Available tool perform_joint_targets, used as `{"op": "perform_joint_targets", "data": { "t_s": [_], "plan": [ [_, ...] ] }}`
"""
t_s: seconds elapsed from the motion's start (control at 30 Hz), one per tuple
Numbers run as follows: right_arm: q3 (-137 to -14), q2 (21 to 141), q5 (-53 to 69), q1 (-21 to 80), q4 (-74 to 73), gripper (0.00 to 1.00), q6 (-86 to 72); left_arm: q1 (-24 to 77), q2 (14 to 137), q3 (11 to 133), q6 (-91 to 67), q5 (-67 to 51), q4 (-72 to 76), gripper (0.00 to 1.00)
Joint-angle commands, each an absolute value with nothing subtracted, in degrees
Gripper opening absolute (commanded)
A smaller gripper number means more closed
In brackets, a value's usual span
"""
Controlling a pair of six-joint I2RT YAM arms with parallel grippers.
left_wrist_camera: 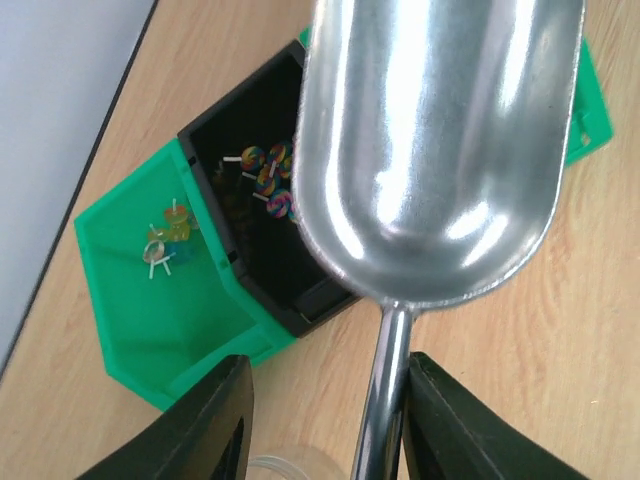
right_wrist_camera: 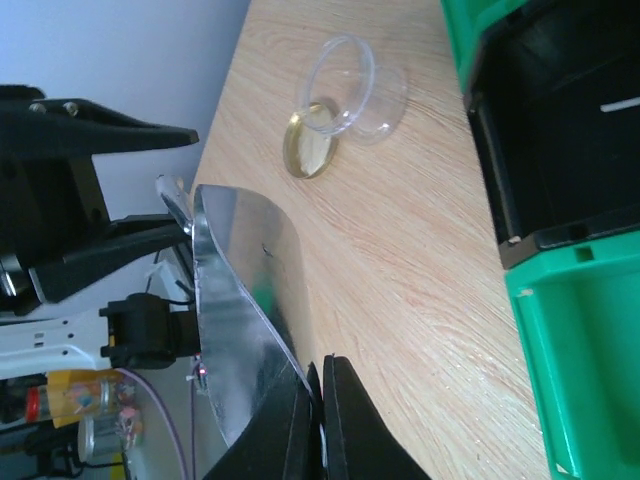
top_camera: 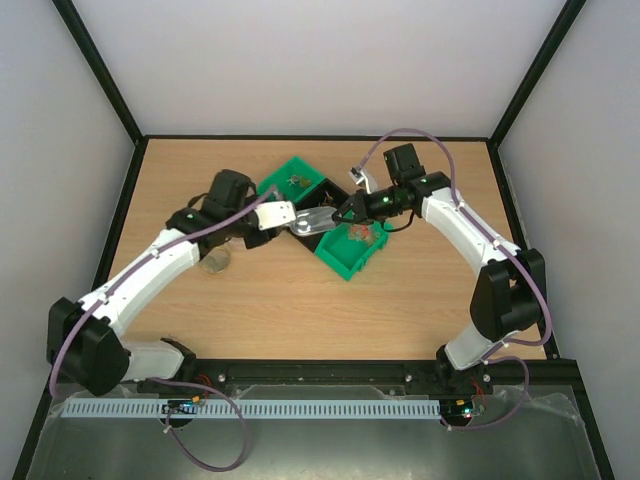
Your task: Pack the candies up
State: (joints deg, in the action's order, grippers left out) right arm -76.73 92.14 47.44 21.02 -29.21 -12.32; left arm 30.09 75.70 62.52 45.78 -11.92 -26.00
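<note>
Table (top_camera: pixel 300 310): pale wood, fills the floor of a white-walled booth and carries everything below.

Left arm (top_camera: pixel 150 270): rises from the near-left corner and stretches far and right toward the middle of the table.

Right arm (top_camera: pixel 465 225): rises from the near-right corner, bends toward the far side and angles left toward the same middle.

Far green bin (top_camera: pixel 280 175), black bin (left_wrist_camera: pixel 270 265), near green bin (top_camera: pixel 345 262): sit touching in a slanted row at the middle, with the black one between the two green ones.

Scoop (left_wrist_camera: pixel 430 150): shiny metal, hangs above the row with the bowl pointing right and the thin handle pointing left. Covers part of the black bin and of the near green bin in the left wrist view.

Left gripper (left_wrist_camera: pixel 330 400): straddles the scoop's handle with jaws apart, one finger close against it and the other clear.

Right gripper (right_wrist_camera: pixel 320 400): meets the scoop from the right, with jaws pressed together on the rim of the bowl.

Clear jar (right_wrist_camera: pixel 355 85): rests on the wood left of the bins, just to the near side of the left wrist.

Gold lid (right_wrist_camera: pixel 308 152): lies flat on the wood, just beside the jar.

Candies (left_wrist_camera: pixel 268 178): tiny swirled sweets on white sticks. Lie grouped in the black bin, partly hidden under the scoop's edge. Also lie in a smaller cluster in the far green bin, with a few more in the near green bin.
</note>
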Motion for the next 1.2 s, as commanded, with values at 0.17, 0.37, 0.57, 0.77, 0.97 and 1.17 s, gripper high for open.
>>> {"op": "perform_joint_targets", "data": {
  "t_s": [0.17,0.37,0.57,0.77,0.97,1.17],
  "plan": [
    [-78.99,92.38,59.66,20.28,-32.99,0.01,-6.22,21.06,63.0,55.75,43.56,-35.43,-22.32,0.59],
    [-78.69,92.22,64.37,20.1,-34.31,0.01,-1.67,20.48,58.67,53.0,42.35,-41.33,-20.91,0.51],
    [-78.61,92.37,66.22,20.08,-33.7,0.01,-1.82,21.4,59.09,52.23,41.64,-42.62,-20.37,0.41],
    [-78.5,92.49,66.63,20.06,-33.75,0.01,-1.95,23.82,59.0,51.2,41.56,-40.5,-18.58,0.36],
    [-78.24,92.4,66.9,20.06,-33.65,0.01,-1.98,25.14,59.63,51.1,41.35,-39.69,-18.33,0.27],
    [-77.91,92.37,67.23,20.04,-33.66,0.02,-1.99,25.14,59.75,50.91,42.37,-39.29,-18.75,0.16]
  ]
}}
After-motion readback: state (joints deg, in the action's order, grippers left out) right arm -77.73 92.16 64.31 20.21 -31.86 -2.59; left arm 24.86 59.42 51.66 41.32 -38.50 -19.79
